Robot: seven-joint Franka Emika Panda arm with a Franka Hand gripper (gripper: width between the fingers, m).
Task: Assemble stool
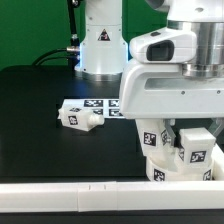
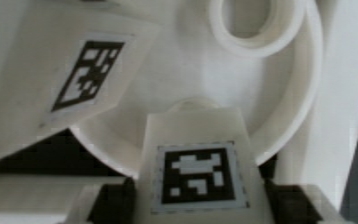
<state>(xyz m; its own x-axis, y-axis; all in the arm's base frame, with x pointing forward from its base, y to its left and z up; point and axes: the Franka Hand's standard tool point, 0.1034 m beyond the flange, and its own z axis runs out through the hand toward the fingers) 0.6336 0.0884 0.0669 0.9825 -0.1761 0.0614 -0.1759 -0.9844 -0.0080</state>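
My gripper (image 1: 192,140) is at the exterior view's right, low over the table, and is shut on a white stool leg (image 1: 194,150) with a black-and-white tag. In the wrist view the leg (image 2: 197,150) sits between my dark fingers (image 2: 112,203), its far end against the round white seat (image 2: 247,95), which has a hole near its rim. The seat (image 1: 157,172) is mostly hidden under my hand in the exterior view. Another white tagged part (image 2: 91,78) stands upright on the seat. A loose leg (image 1: 78,117) lies on the black table at centre left.
The marker board (image 1: 103,106) lies flat behind the loose leg. The robot base (image 1: 100,45) stands at the back. A white rail (image 1: 80,195) runs along the table's front edge.
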